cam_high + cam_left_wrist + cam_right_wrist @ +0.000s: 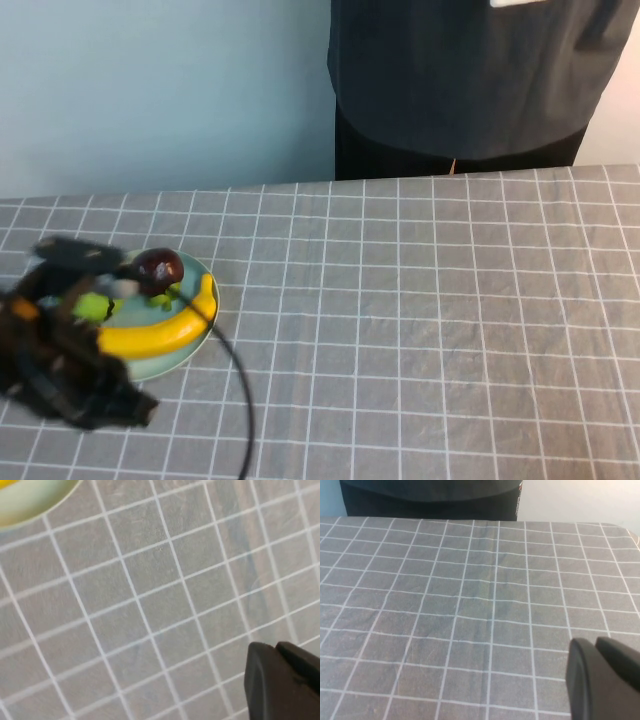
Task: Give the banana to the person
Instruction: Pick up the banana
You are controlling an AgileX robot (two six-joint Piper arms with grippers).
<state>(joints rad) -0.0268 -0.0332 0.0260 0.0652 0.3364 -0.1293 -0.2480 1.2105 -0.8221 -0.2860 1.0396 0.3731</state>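
Note:
The yellow banana point(160, 332) lies on a pale green plate point(160, 362) at the table's left, beside a dark purple fruit point(158, 266) and a green fruit point(95, 306). My left arm point(65, 360) is a blurred dark shape over the plate's near-left side. My left gripper point(275, 647) is shut and empty above the cloth, and the plate's rim point(35, 510) sits at the corner of the left wrist view. My right gripper point(595, 642) is shut and empty over bare cloth; it is outside the high view. The person point(470, 80) stands behind the table's far edge; no hand shows.
A grey checked cloth point(420, 330) covers the table. A black cable point(240, 400) runs from the plate's right side to the near edge. A pale blue wall point(160, 90) stands behind on the left. The person's dark clothes point(430, 500) show at the far edge in the right wrist view.

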